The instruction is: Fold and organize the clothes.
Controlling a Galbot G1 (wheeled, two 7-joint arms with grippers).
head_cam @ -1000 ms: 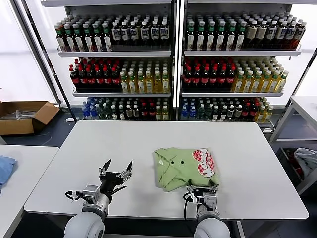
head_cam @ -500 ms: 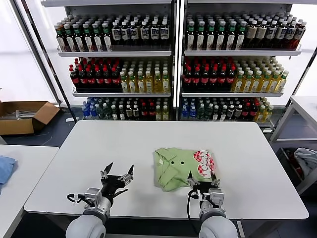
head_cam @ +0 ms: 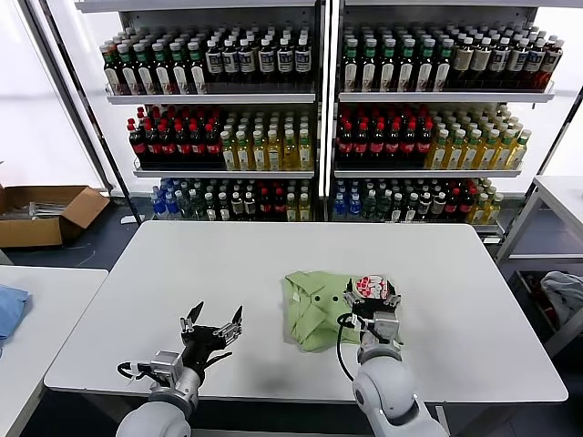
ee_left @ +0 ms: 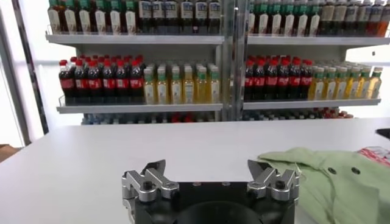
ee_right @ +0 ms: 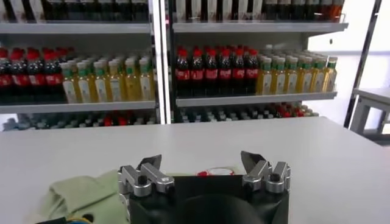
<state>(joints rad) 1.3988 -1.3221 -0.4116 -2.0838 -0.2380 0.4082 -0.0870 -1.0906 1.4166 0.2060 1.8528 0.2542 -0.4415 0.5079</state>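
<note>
- Head view shows the left gripper [head_cam: 211, 325] low at the near edge of the white table [head_cam: 182, 273], fingers spread apart, holding nothing.
- Next, the right gripper [head_cam: 371, 294] hangs over the near right part of the green polo shirt [head_cam: 319, 305], fingers apart, gripping nothing.
- So the shirt lies right under the right fingers and off to the right of the left ones; the right arm is much nearer.
- Soft and a bit lumpy, the folded shirt looks a little wider than it is deep.
- Its buttons face up, and the red-and-white print [head_cam: 372, 286] sits at the far right.
- Behind the table, shelves of bottles [head_cam: 273, 137] fill the wall.
</note>
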